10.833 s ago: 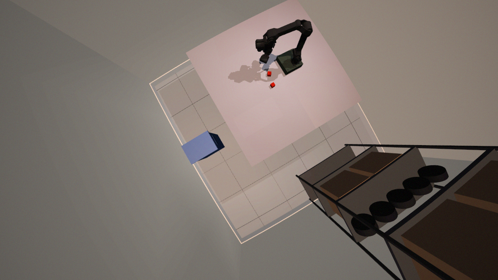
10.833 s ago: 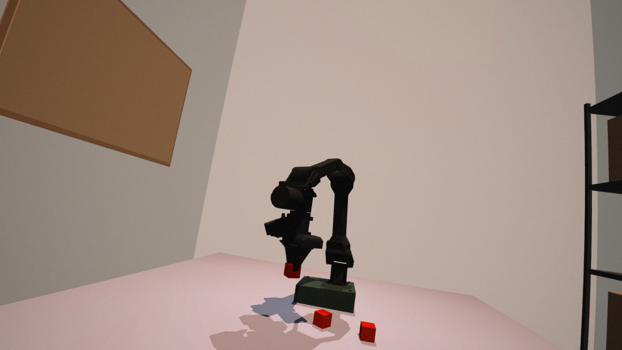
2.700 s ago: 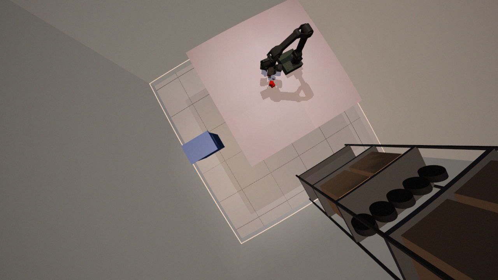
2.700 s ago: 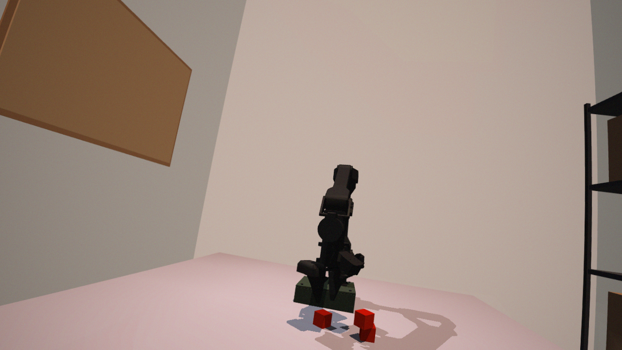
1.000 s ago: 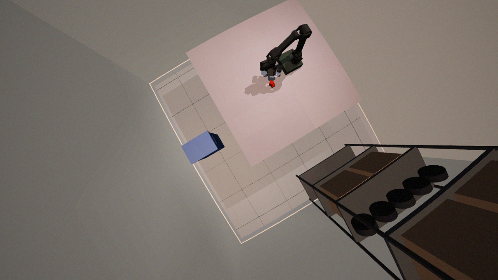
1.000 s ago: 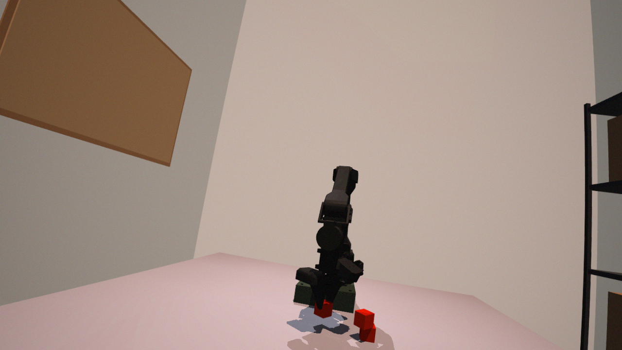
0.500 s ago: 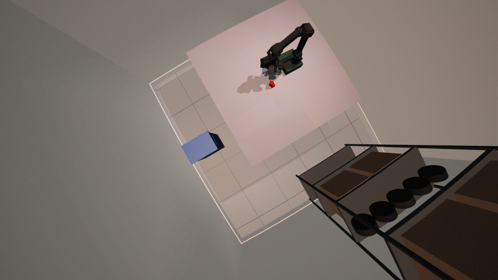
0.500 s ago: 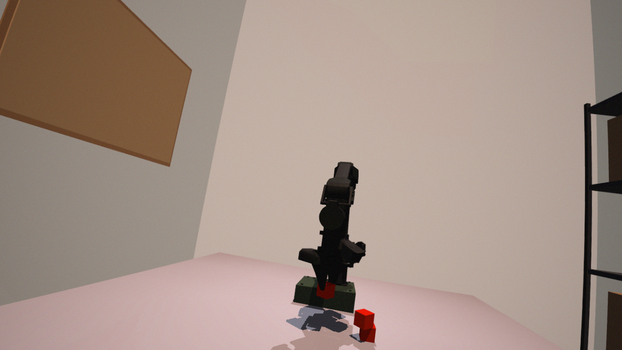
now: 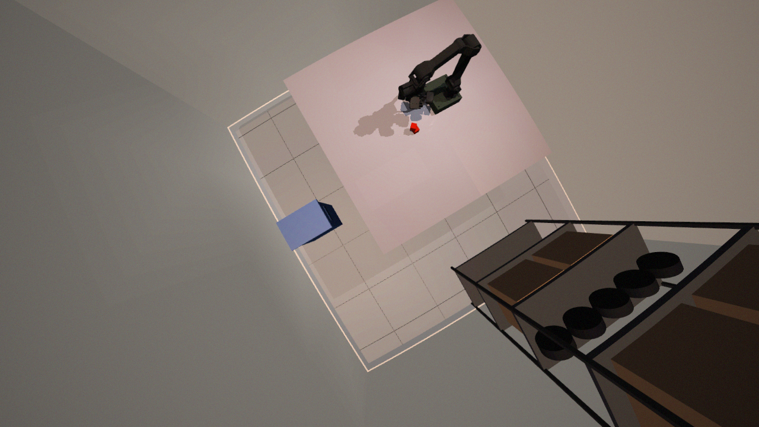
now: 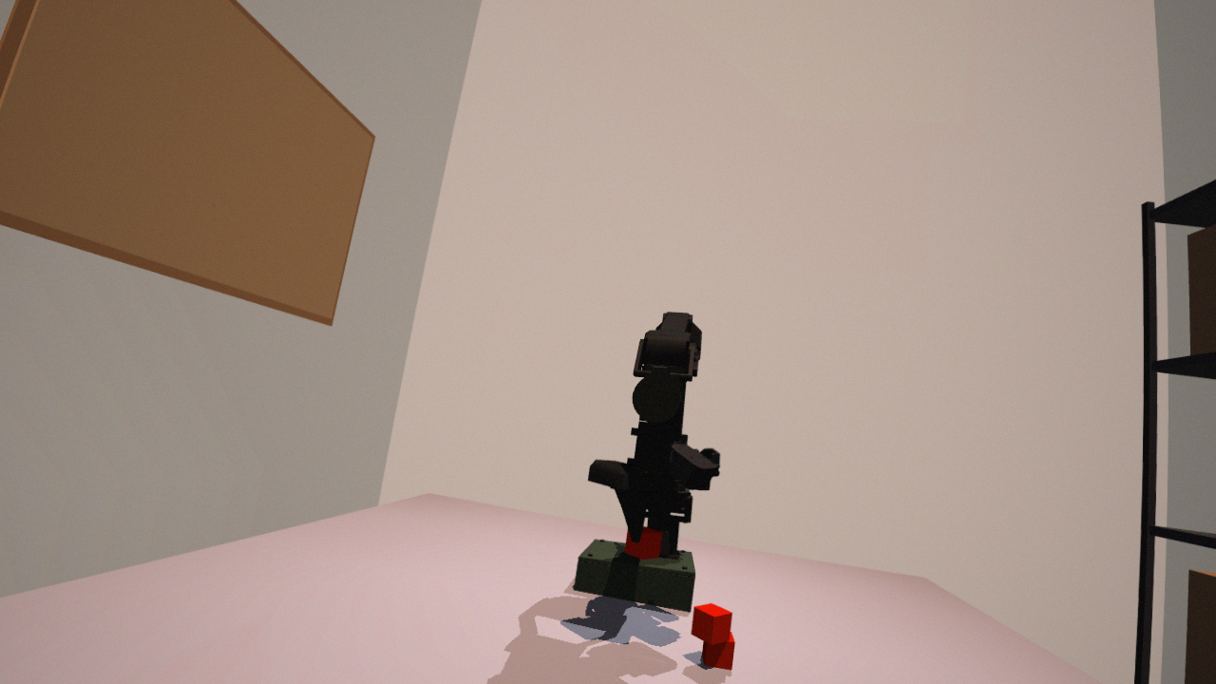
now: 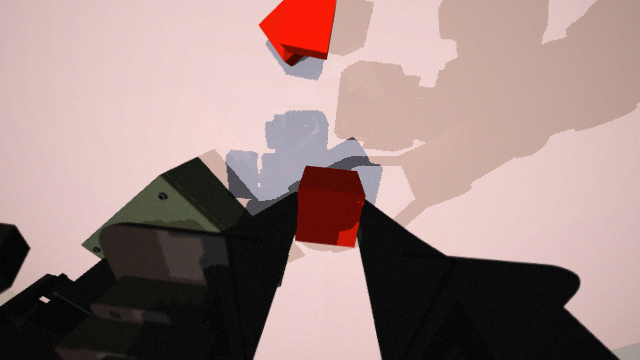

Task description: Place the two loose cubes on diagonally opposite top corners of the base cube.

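Observation:
My gripper (image 10: 651, 539) (image 11: 328, 202) is shut on a loose red cube (image 10: 643, 544) (image 11: 327, 215), one black finger on each side. The cube hangs above the pink table, clear of its shadow; it is hidden in the top view. The other loose red cube (image 9: 414, 127) (image 10: 712, 623) (image 11: 306, 25) rests level on the red base cube (image 10: 720, 653) (image 11: 293, 59). It is shifted to the left over the base cube in the exterior view, overhanging it. This pair stands apart from the held cube, cut by the top edge in the wrist view.
The arm's green base block (image 9: 446, 101) (image 10: 595, 576) (image 11: 177, 200) stands behind the held cube in the exterior view and at the left in the wrist view. The pink table (image 9: 371, 175) bears the pair. A blue box (image 9: 305, 225) and a shelf rack (image 10: 1149, 425) stand off the table.

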Robot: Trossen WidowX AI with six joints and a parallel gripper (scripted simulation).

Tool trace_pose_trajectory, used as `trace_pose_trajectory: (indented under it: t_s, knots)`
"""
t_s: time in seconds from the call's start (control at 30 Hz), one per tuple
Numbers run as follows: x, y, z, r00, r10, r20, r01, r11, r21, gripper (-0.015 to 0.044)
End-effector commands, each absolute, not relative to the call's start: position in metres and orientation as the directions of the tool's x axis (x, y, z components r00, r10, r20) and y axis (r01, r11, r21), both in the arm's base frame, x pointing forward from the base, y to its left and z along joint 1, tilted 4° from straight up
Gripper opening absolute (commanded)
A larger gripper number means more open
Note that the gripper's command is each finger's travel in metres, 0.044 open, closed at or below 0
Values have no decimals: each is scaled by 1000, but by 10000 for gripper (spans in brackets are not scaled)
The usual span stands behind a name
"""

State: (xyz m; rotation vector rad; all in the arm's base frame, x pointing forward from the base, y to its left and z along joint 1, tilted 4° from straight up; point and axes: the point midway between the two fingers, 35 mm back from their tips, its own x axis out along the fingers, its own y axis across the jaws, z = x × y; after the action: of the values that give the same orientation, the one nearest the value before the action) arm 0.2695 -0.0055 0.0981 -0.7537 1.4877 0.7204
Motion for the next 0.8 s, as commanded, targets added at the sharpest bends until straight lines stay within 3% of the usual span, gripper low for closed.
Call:
trace_pose_trajectory:
  t_s: [0.0, 0.77]
  knots:
    - [273, 2, 100, -25, -42, -999, -750, 661, -9, 105]
    - [280, 51, 94, -26, -38, -999, -214, 976, -32, 105]
